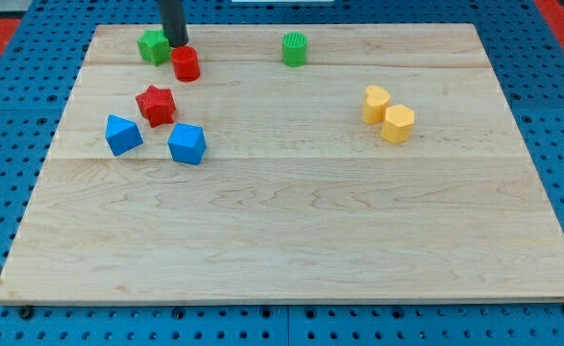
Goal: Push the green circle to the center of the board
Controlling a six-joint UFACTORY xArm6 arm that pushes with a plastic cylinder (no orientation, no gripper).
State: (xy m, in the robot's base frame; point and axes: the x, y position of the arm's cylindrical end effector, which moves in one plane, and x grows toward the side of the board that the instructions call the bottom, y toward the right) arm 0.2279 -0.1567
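Our tip sits far left of the green circle, which waits near the top edge, not yet pushed.

Left to right on the tabletop (291, 240): blue block (122, 134), green star-ish block (153, 46), red star (156, 104), our tip (178, 43) wedged between that green block and the red cylinder (185, 63), close to both; contact unclear. Then a second blue block (186, 144), the green circle (294, 48) near the view's top and a bit right of middle, and two yellow blocks (388, 114) touching at the right. No fingers on this rig, just a bare rod holding nothing. To do it well, we likely back out without dragging the red cylinder, swing round above the green circle, then push straight toward the view's bottom, slightly left, tip centred behind it so it doesn't roll off sideways. Path to center looks unobstructed.
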